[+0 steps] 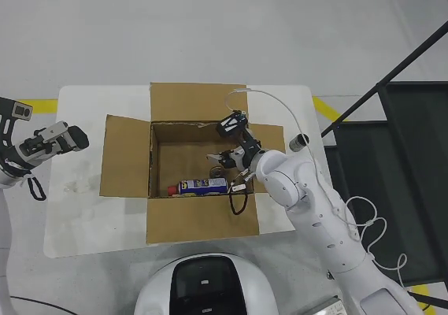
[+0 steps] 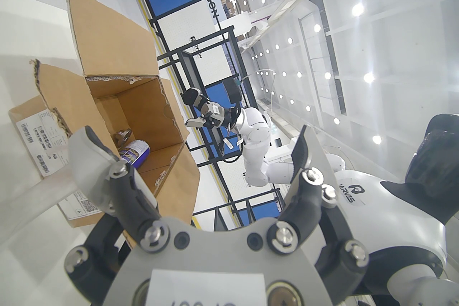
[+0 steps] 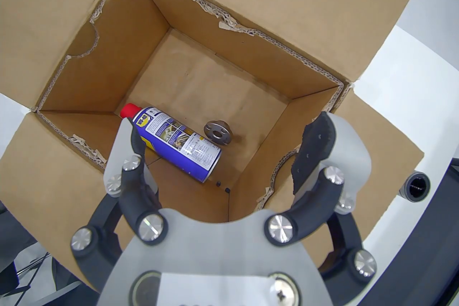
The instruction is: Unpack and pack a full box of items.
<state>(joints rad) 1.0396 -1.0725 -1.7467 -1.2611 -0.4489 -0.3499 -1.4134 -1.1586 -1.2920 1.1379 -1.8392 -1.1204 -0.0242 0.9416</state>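
**Right claw** (image 3: 221,133): spread wide and empty. Each finger is a pale metal plate faced with a black, rough-edged pad (image 3: 315,146) and hinged on black links with bright round fasteners. The claw hangs over the open top of the box (image 3: 107,78), toward the box's right wall, and touches nothing. In the top view this claw (image 1: 227,161) lies inside the outline of the box (image 1: 125,157).

**Left claw** (image 2: 193,139): also spread wide and empty (same plate-and-pad build). In the top view it (image 1: 70,138) sits above the left part of the counter (image 1: 82,213), near the box's left flap but not touching it.

**Box**: brown corrugated cardboard, all four flaps folded outward, with torn, ragged edges at the flap folds. White printed labels (image 2: 39,135) are stuck to one outer side wall.

**Contents**, on the box floor:
- Spray can (image 3: 179,144): a cylinder lying on its side along the near wall, with a blue and yellow body and a red cap.
- Metal flange (image 3: 217,132): a small, dull grey round disc with a centre hole, just beside the can.

**Counter**: a white, smooth top. A short metal cylinder (image 1: 298,142) with a hollow bore lies on it beyond the box's right flap.
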